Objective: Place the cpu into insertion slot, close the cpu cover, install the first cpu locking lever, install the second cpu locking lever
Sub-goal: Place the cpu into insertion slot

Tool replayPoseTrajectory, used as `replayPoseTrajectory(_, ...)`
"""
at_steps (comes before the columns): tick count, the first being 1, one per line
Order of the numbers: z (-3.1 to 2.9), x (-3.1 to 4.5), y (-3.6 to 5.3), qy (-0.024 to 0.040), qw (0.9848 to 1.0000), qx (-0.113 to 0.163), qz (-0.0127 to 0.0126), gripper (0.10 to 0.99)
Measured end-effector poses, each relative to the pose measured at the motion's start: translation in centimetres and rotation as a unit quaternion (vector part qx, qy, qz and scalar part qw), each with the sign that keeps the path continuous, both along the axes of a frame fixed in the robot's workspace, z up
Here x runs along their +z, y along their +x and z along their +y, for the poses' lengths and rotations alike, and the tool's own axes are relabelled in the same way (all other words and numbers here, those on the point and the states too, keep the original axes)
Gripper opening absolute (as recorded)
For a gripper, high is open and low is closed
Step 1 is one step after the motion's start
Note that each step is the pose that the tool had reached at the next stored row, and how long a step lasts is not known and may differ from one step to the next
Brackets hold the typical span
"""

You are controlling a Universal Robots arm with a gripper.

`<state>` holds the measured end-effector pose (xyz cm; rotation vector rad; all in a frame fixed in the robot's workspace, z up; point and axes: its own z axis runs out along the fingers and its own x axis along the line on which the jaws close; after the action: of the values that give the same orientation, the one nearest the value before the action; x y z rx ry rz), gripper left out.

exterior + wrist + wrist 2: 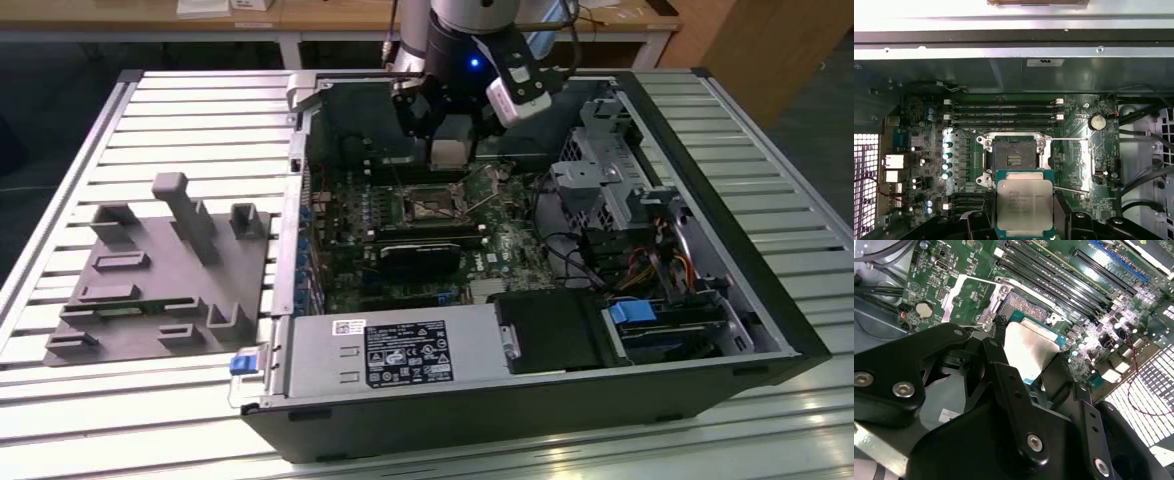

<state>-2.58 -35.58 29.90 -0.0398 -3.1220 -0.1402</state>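
My gripper [450,150] is shut on the cpu [451,153], a flat square chip with a pale metal top. It hangs inside the open computer case, a little above the board. In both wrist views the black fingers [1068,220] clamp two opposite edges of the cpu [1025,204] [1029,347]. The insertion slot [1013,159] [1024,307] [430,203] lies open and empty, a dark square with a silvery rim, just beyond the chip and apart from it. The cpu cover [971,300] [1088,162] is flipped open beside the slot. Two thin wire levers [1069,139] stand released.
A grey power-supply box [387,350] sits at the case's near edge. A black rounded block [424,255] lies on the board between it and the slot. Memory slots [1004,112] run past the socket. A drive cage with cables [607,175] stands on the exterior view's right, a grey fixture [160,270] on its left.
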Motion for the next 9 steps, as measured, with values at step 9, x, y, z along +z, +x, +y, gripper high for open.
replayPoseTrajectory(9, 0.00, -1.10, -0.30, 0.0000, 1.0000, -0.003, 0.0000, 0.541)
